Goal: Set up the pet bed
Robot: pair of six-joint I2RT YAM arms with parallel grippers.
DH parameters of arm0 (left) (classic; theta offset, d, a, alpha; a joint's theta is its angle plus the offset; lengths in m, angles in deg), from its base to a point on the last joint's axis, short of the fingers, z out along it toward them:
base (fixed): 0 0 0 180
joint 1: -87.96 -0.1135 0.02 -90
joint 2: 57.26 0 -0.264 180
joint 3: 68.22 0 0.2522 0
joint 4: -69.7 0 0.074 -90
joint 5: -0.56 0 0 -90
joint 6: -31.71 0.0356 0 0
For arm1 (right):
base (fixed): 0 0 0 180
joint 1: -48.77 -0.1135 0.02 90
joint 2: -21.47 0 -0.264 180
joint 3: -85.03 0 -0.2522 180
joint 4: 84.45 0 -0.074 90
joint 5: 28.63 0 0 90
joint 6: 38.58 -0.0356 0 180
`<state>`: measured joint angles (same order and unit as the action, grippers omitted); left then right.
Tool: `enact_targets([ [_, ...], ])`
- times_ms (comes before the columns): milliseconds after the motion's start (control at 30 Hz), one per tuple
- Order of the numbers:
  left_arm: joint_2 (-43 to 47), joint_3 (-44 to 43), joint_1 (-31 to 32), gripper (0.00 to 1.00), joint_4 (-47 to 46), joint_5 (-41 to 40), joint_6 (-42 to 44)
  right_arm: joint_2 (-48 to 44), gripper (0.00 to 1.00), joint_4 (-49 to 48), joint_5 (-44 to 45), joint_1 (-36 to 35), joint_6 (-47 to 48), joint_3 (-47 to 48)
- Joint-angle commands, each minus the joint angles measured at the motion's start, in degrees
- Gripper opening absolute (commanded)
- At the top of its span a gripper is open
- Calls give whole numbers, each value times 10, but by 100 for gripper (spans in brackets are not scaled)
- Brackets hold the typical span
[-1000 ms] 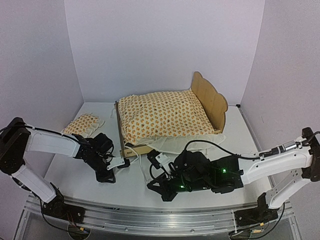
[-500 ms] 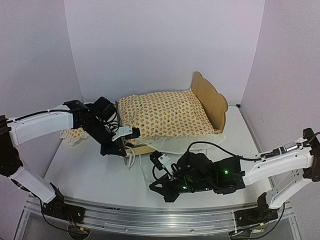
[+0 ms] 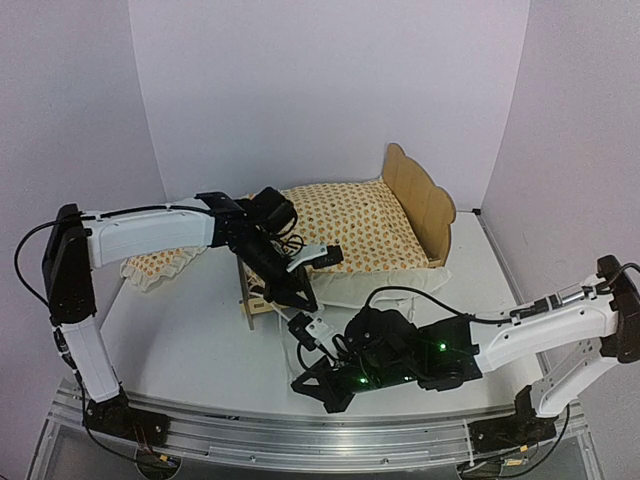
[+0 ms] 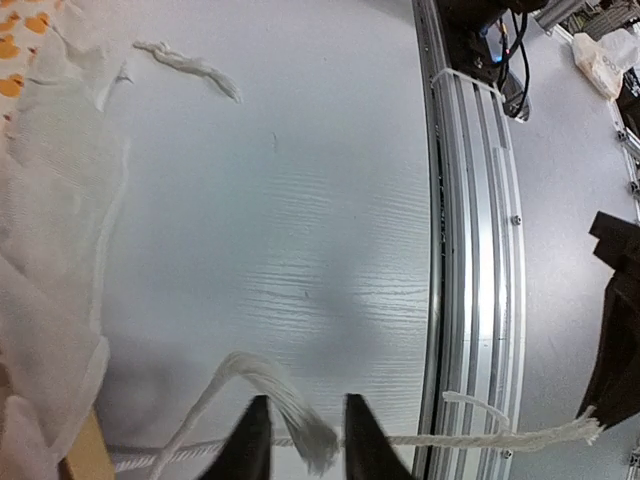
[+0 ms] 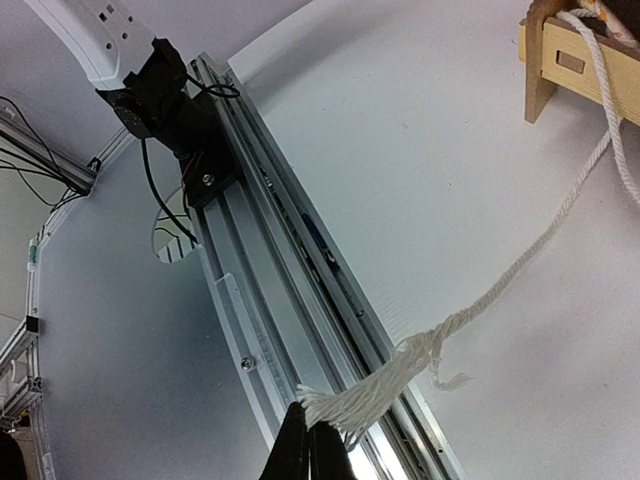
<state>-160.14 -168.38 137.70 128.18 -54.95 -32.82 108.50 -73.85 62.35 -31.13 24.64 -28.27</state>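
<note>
**A:** Where does the bed (image 3: pixel 420 200) sit from each gripper?

**B:** Its footboard (image 3: pixel 246 300) is just beside the left gripper (image 4: pixel 303 405), and the rest stretches away beyond it. From the right gripper (image 5: pixel 310 408) the bed lies ahead and well apart, joined to it only by a cord (image 5: pixel 520 270) that runs to the frame's corner.

**A:** And what do they hold?

**B:** The right jaws are pinched tight on that cord's frayed end (image 5: pixel 360 395). The left fingers (image 4: pixel 252 440) stand a narrow gap apart, with the tuft (image 4: pixel 275 385) of a second cord lying in the gap. I can't tell whether they actually nip it.

**A:** How will the bed handle?

**B:** Light and stiff, I'd judge. It is thin plywood on a smooth table (image 3: pixel 190 340), so a tug on either cord will likely slide or swing the whole frame rather than tighten anything. The mattress (image 3: pixel 350 230) on it is soft and adds little weight.

**A:** So where should it be taken hold of?

**B:** By the footboard's top edge or a side rail, which are flat, rigid and thin enough for the jaws. I'd avoid the tall scalloped headboard, since it gives leverage to tip the frame. The cords are limp, and a frayed end may slip, so a grip further along the twisted part should hold better.
</note>
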Motion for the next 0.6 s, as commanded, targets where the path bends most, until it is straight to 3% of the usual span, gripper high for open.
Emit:
enact_targets([
  [0, -18, 27, 32, 46, -24, 39, -14, -13, 0, -19, -26, 2, 4, 28],
  [133, 0, 41, 36, 71, -7, 28, 6, -4, 0, -28, -30, 2, 4, 31],
  [200, 18, 43, 35, 77, 10, 8, 26, -5, 0, -38, -18, 3, 1, 25],
  [267, 36, 43, 29, 78, 25, -23, 34, -10, 0, -48, -1, 9, -10, 19],
  [400, 85, 53, -2, 62, 22, -79, 16, -7, 0, -51, 49, 35, -46, 26],
  [567, 104, 41, -48, 66, 75, -89, 147, 8, 0, -79, 59, 74, -91, 27],
])
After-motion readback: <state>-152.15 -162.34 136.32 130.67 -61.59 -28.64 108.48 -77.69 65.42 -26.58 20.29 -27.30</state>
